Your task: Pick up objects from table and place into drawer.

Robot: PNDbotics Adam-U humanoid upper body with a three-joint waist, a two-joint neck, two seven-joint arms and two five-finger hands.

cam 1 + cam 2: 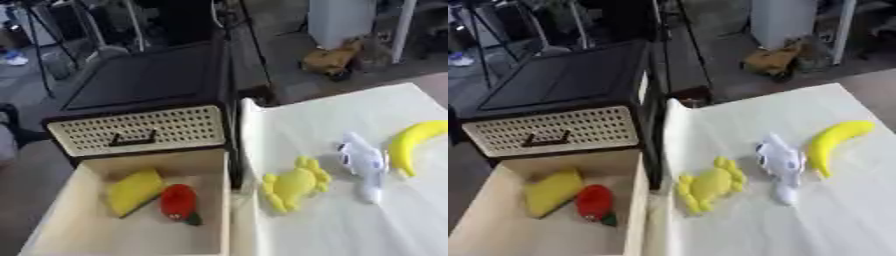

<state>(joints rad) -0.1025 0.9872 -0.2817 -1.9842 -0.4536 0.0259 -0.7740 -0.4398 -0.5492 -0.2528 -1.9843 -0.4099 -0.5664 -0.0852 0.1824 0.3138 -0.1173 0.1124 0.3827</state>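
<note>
A pale cream cloth covered the tabletop (385,220) on the right of the scene, with a grey floor and blurred clutter beyond its far edge. Left of the tabletop stood a black cabinet (144,75) with a cream perforated drawer front (136,131) carrying a dark handle. Below that front a light wooden drawer (70,220) stood pulled open toward the camera.

Inside the open drawer lay two things: a yellow wedge-shaped object (135,191) toward the back left, and a red strawberry-like toy (178,202) with a green end just beside it, the two touching or nearly so.

Three things remained on the cloth. A yellow crab-shaped toy (295,184) sat nearest the drawer, close to the tabletop's left edge. To its right lay a white toy with faint blue marks (364,165), elongated and running toward the camera. Farther right, just beside the white toy, a yellow banana (413,142) curved up toward the right edge of the left eye view.

Neither hand showed in either view, so their state could not be told, nor could the objects be placed relative to them.
</note>
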